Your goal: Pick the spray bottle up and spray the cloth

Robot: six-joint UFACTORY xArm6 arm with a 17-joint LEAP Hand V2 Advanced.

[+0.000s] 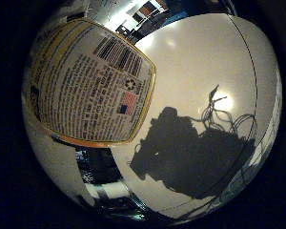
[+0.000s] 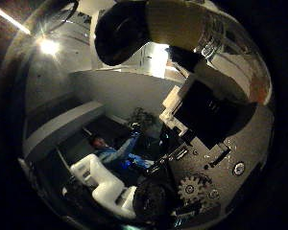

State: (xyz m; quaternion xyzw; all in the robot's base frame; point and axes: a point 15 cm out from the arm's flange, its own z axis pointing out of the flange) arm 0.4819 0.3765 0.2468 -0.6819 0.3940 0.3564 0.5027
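Observation:
The spray bottle (image 1: 91,81) fills much of the right little finger side palm view, close to the palm; its back label has a yellow border and a barcode. It hangs above a white round table (image 1: 205,62). In the right thumb side palm view the bottle's pale neck with a ridged collar (image 2: 187,24) and its dark spray head (image 2: 125,34) show beside my hand (image 2: 206,120). The hand's black and white fingers (image 2: 182,101) reach up towards the neck and curl round the bottle.
The shadow of the hand and arm (image 1: 191,153) falls on the table below the bottle. The table's edge (image 1: 105,181) shows by the shadow, with dark floor beyond. The room with bright ceiling lights (image 2: 48,45) lies behind the hand.

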